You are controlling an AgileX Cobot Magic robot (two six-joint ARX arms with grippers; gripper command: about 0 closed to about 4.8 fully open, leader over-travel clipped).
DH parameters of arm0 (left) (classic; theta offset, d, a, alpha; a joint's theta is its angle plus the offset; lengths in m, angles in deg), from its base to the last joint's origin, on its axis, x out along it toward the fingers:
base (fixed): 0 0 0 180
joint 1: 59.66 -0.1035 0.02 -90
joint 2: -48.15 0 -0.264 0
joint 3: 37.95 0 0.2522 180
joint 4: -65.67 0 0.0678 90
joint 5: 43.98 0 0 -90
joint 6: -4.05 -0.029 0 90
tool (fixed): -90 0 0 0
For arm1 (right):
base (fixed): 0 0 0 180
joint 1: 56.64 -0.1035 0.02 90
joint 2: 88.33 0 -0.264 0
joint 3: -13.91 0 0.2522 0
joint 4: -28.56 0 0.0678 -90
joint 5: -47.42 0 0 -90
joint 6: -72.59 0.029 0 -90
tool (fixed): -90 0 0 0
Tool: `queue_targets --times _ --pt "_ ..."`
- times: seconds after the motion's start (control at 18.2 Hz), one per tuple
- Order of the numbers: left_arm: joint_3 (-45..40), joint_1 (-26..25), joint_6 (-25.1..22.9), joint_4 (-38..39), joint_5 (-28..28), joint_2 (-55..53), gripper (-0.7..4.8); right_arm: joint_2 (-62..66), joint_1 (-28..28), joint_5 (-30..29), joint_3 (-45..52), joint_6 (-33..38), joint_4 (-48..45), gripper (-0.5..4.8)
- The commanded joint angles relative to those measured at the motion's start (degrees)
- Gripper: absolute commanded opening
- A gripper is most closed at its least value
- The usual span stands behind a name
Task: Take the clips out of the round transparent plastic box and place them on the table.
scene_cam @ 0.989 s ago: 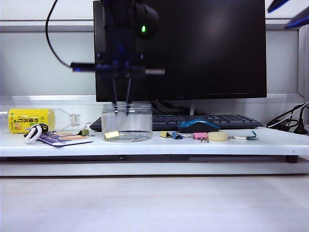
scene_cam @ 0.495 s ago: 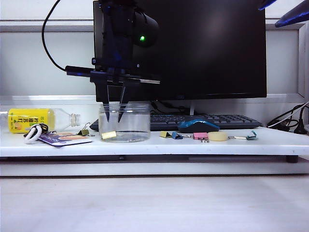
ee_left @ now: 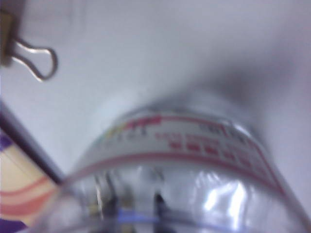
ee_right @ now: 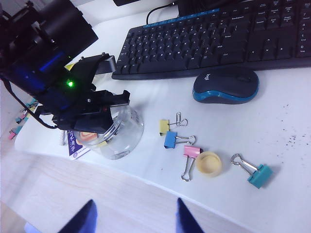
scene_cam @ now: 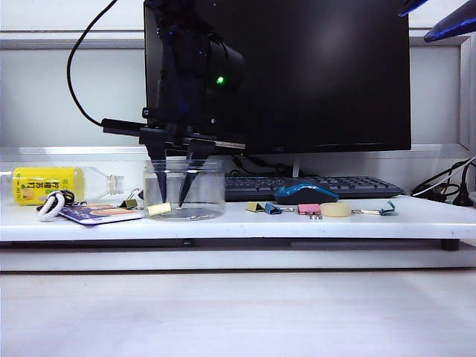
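Even, bright indoor light filled the exterior view, which stayed sharp; the long white desk board (scene_cam: 416,219) threw a dark shadow line beneath its thick front edge. The left wrist view was badly blurred, with white glare on the round clear plastic jar (ee_left: 228,199). The right wrist view was crisp.

Pale wall (scene_cam: 59,97) behind a dark monitor (scene_cam: 327,74), wood-grain surface (scene_cam: 238,312) in front.

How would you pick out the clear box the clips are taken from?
Below the monitor's left edge, on the white table, stands a short, wide clear jar, with the left gripper reaching down inside. Unlike the yellow-labelled bottle lying further left, it is upright and open-topped.
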Motion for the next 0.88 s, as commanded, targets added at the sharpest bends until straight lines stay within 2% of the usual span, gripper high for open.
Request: queue_targets --times 0.05,0.55,0.88 --pt "0.13 -0.15 0.35 0.5 2.47 0.02 0.94 -0.02 -0.02 -0.11 -0.26 -0.59 -1.01 2.12" --pt "0.11 0.11 -1.16 0.52 6.1 0.04 0.87 0.31 -0.02 -0.13 -0.24 -0.59 -1.01 2.12" --pt "-0.09 0.11 -0.44 0.5 7.02 -0.26 0.84 0.31 -0.02 -0.11 -0.24 -1.27 -0.98 2.12"
